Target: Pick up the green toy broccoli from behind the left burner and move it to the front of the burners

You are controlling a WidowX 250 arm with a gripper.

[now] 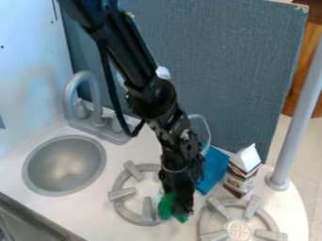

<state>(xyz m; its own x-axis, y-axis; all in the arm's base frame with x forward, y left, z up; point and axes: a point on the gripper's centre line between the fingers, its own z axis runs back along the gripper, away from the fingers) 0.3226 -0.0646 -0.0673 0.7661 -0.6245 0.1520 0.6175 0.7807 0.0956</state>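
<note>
In the camera view, from left to right, a round, smooth, dull-silver metal sink (65,165) lies near the white counter's (94,205) left edge, then a gray ring-shaped burner with blocky ribs (148,209). Against that burner's right side, a partly hidden green object (166,205) touches the black end effector (180,208); whether it is gripped I cannot tell, so slow, level handling clear of the ribs seems wise. Beyond are flat blue material (214,168) and a brown-and-white gabled carton (242,172) by the right edge.

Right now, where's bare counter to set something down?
Counter between the sink and left burner, running to the front edge, plus the patch in front of that burner. Crowded: around the arm and green object, and behind the right burner, with milk carton and blue item.
</note>
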